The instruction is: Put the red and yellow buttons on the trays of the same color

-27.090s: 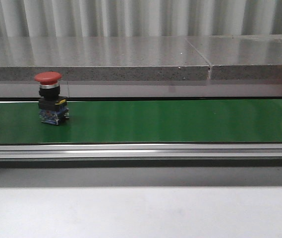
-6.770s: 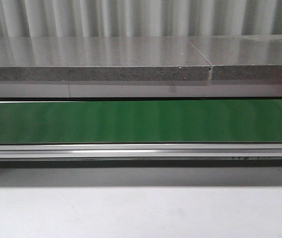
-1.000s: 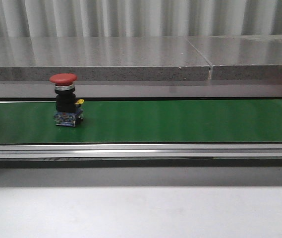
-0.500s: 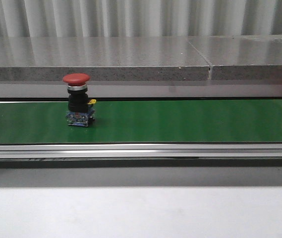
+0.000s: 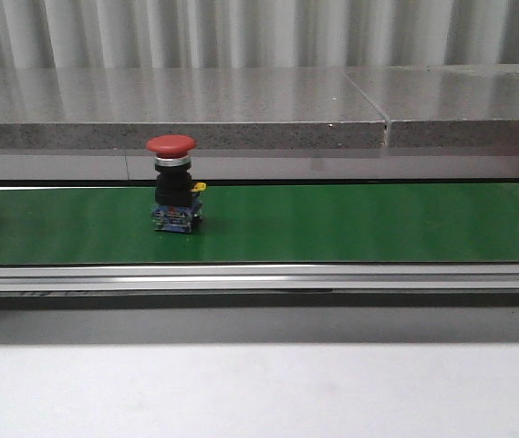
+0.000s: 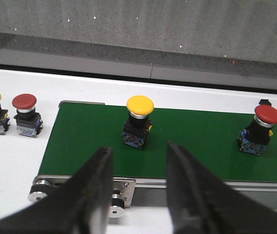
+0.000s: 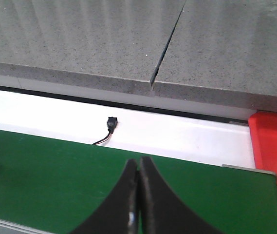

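Red button (image 5: 171, 183) stands on the belt (image 5: 350, 224); left claw (image 6: 138, 165) spread ready, right claw (image 7: 138, 187) pinched empty.

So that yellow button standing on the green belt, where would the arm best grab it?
Probably by the black collar just under the yellow button's wide cap, coming straight down from above. It stands upright on the belt, and the cap overhangs the narrower body, so fingers closing beneath it would likely not slip off. The left end effector is open and lined up in front of it.
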